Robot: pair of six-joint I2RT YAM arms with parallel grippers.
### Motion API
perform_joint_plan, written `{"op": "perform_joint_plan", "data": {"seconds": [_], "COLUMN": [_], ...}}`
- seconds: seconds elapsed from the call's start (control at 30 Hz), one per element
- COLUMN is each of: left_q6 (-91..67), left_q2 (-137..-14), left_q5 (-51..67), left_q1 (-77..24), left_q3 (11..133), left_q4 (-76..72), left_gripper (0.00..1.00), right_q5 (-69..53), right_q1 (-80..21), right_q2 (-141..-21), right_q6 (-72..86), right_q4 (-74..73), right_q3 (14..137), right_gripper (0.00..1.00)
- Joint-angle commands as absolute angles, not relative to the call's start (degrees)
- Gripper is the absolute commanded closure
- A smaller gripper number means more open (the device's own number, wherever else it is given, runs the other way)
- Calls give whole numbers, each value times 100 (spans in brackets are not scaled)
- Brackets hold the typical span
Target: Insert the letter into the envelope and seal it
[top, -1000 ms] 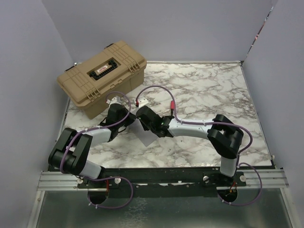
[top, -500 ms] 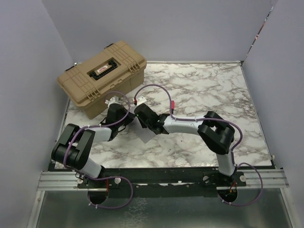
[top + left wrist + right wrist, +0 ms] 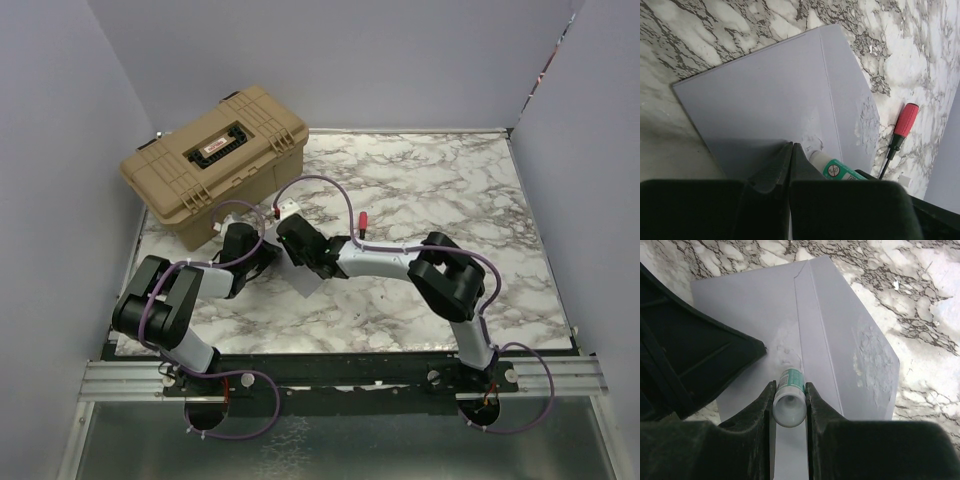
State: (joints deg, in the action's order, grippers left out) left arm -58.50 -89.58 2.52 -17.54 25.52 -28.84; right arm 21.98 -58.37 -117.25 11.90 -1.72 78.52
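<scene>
envelope flat on the marble worktop, near the tan case | your right end effector grips a glue stick, tip at the paper; left end effector pinched closed, tips on the paper | since a second ago your right elbow swung left | the left wrist and top external show the red screwdriver | lilac walls
</scene>
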Motion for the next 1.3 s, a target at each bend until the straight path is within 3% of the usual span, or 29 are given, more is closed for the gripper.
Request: {"op": "perform_joint_plan", "data": {"seconds": [0.0, 0.37, 0.8, 1.0, 1.27], "left_q6": [-5866, -5863, -6330, -6289, -6203], "left_q2": [-9172, -9151, -9279, -9420, -9442], "left_q5": [217, 167, 44, -124, -67], "left_q1": [-1713, -1696, -1670, -1671, -1670], "left_q3": [2287, 2263, 2250, 2293, 2347], "left_q4": [-2240, -2129, -1995, -1852, -1891], "left_gripper": [100, 100, 100, 100, 100], "right_q5": [1980, 1949, 1972, 1140, 871], "right_q1": [-5787, -5678, -5613, -5607, -5607], "right_q2": [-12015, -12507, -11552, -11047, -11080], "right_q6": [1092, 1149, 663, 493, 544], "right_q4": [-53, -317, -1043, -889, -825], "right_q3": [8174, 8638, 7493, 6890, 6968], "right_gripper": [100, 100, 100, 100, 100]}}
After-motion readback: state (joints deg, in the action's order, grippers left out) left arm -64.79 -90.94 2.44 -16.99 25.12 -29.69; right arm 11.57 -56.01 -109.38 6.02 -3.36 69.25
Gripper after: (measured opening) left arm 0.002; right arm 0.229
